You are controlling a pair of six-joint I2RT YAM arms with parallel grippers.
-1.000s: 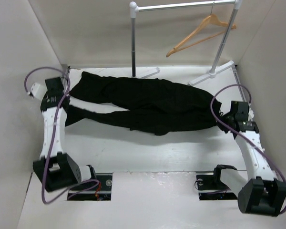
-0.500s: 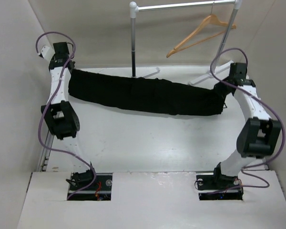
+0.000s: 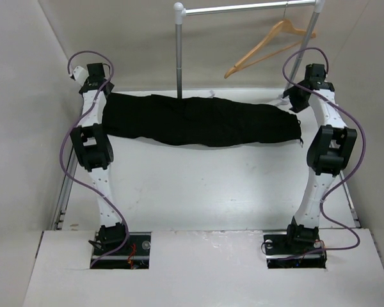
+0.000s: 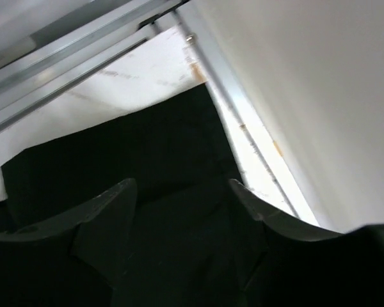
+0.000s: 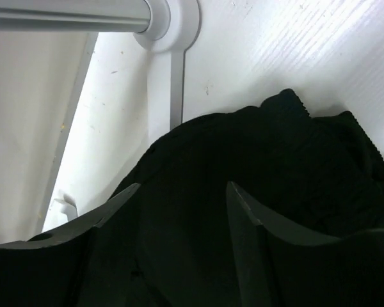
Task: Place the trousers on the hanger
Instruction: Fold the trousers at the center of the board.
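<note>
Lying stretched across the far part of the white table [image 3: 198,192], the trousers [image 3: 198,120] are being shown as a long, flat band of soft, matte black fabric, its left end squared off and its right end rumpled into small folds. At the left end, the left gripper [image 4: 182,185] is being held just above the cloth with its dark, curved fingers [image 4: 109,204] spread apart; nothing is being pinched between them, and the smooth black weave is being seen through the gap. At the right end, the right gripper [image 5: 182,185] is being held the same way, jaws parted over a coarser, ribbed-looking edge of the cloth, with no grip being shown. Beside that edge, the flat white foot [image 5: 173,77] of the clothes rail [image 3: 243,7] is being seen resting on the scuffed tabletop. Above and behind the right end of the garment, well apart from it, the hanger [image 3: 269,46] of light-brown wood is being carried tilted on the grey metal bar by its thin hook. Purple cables [image 3: 69,141] are being looped along both white arms.
</note>
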